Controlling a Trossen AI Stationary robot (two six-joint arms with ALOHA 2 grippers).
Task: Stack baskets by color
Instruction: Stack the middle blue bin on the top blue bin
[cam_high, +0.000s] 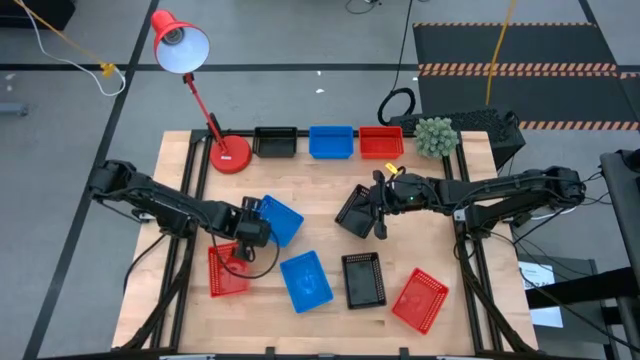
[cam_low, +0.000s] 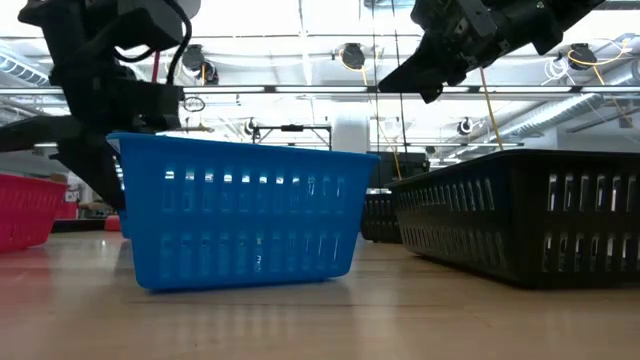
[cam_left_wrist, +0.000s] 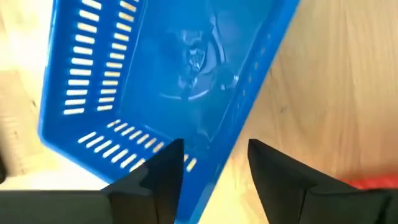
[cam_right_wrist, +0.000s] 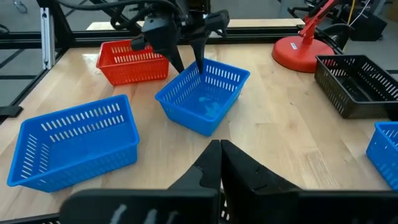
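In the high view, three baskets sit in a row at the top edge of the worktop (cam_high: 480, 300): a black basket (cam_high: 275, 142), a blue basket (cam_high: 331, 142) and a red basket (cam_high: 381, 142). Whether any of them already holds a second one cannot be told from above. Six more are still loose. The left gripper (cam_high: 262, 218), left of centre, is open around the rim of a tilted blue basket (cam_high: 280, 219); below it lie a red basket (cam_high: 228, 270), a second loose blue basket (cam_high: 306, 280), a loose black basket (cam_high: 363, 279) and, at lower right, another red basket (cam_high: 420, 299). The right gripper (cam_high: 377, 213), at centre, hovers above a black basket (cam_high: 355, 211).

The low view shows a blue basket (cam_low: 240, 215) standing on the worktop and a black one (cam_low: 520, 215) to the right, both arms above.

In the left wrist view, the fingers (cam_left_wrist: 165, 171) stand spread, straddling the blue wall, one inside and one outside.

In the right wrist view, the right fingers (cam_right_wrist: 214, 165) are pressed together, empty in front.

Judged from this, the sorting is at an early stage: the blue basket at the left gripper has yet to reach the blue one in the row, and the other five remain.
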